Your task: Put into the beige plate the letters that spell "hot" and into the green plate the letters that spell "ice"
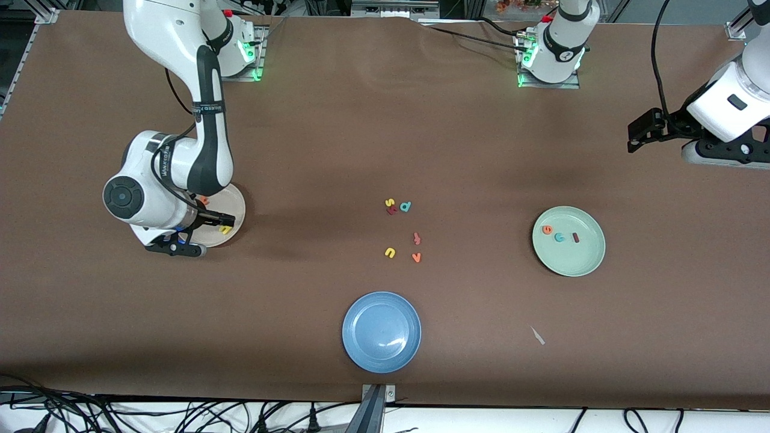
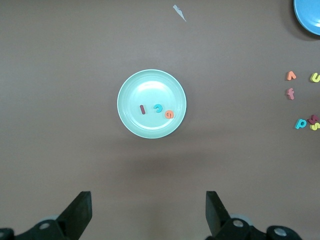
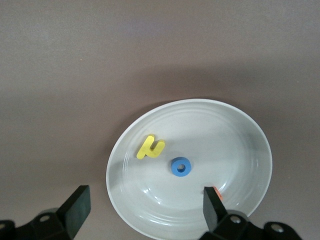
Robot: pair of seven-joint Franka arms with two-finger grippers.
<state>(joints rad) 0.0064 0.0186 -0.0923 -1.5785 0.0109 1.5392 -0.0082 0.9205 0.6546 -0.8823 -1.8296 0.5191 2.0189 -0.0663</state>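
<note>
Hovering over beige plate (image 3: 150, 210): right claw (image 3: 145, 212) open, empty.

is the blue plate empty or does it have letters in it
Empty: the blue plate shows only its bare glazed surface in the front view, no letters.

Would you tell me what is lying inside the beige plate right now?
In the beige plate lie a yellow h and a blue o; an orange letter is mostly covered by the open right gripper.
</note>
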